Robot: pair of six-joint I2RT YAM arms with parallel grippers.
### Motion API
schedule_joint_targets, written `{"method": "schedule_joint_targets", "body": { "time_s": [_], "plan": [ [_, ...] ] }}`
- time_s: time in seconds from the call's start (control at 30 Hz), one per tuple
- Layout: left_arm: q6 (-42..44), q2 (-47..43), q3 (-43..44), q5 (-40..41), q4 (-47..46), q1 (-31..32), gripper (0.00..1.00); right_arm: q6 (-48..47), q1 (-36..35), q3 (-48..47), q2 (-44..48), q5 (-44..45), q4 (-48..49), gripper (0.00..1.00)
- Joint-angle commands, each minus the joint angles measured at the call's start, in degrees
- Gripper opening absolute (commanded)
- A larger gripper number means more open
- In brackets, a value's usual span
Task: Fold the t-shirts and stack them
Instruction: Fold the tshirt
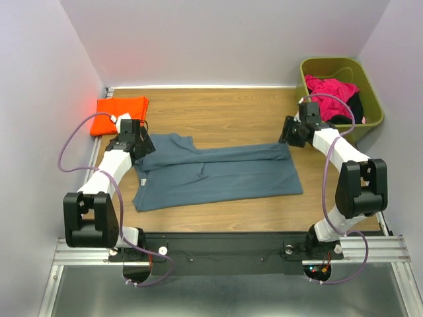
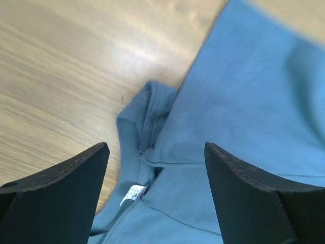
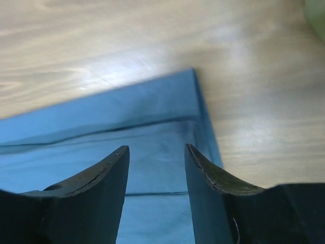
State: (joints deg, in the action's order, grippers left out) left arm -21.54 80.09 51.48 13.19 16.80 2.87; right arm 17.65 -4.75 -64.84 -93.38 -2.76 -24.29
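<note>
The slate blue-grey t-shirt [image 1: 211, 173] lies folded lengthwise across the middle of the wooden table. My left gripper [image 1: 141, 146] hovers open over its collar end; the left wrist view shows the collar and white label [image 2: 133, 193] between the spread fingers [image 2: 66, 193]. My right gripper [image 1: 289, 135] is open above the shirt's far right hem corner [image 3: 195, 109], nothing between the fingers. The bright orange t-shirt [image 1: 119, 113] lies folded at the far left corner of the table.
An olive-green bin [image 1: 370, 99] with pink and dark clothes [image 1: 330, 89] stands on the table's far right corner. White walls close in the left, back and right. Bare wood [image 1: 218, 112] shows beyond the grey shirt.
</note>
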Motion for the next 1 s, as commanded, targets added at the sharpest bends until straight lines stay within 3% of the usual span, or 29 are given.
{"method": "schedule_joint_targets", "body": {
  "time_s": [0.0,0.47,0.6,0.97],
  "plan": [
    [3.68,-2.41,4.5,0.61,-2.73,-0.32,0.88,0.02,-2.36,-6.25,1.37,-8.83,1.35,0.54],
    [8.97,20.62,18.91,-1.24,-6.87,-0.33,0.77,4.05,-19.67,-36.22,-26.48,-20.96,5.57,0.53],
    [9.67,25.98,22.87,-1.06,-6.69,-0.33,0.72,7.75,-21.87,-46.75,-36.84,-20.88,5.66,0.52],
    [10.91,33.54,28.14,-0.27,-6.34,-0.5,0.64,13.19,-26.36,-59.78,-50.75,-24.66,6.27,0.51]
  ]
}}
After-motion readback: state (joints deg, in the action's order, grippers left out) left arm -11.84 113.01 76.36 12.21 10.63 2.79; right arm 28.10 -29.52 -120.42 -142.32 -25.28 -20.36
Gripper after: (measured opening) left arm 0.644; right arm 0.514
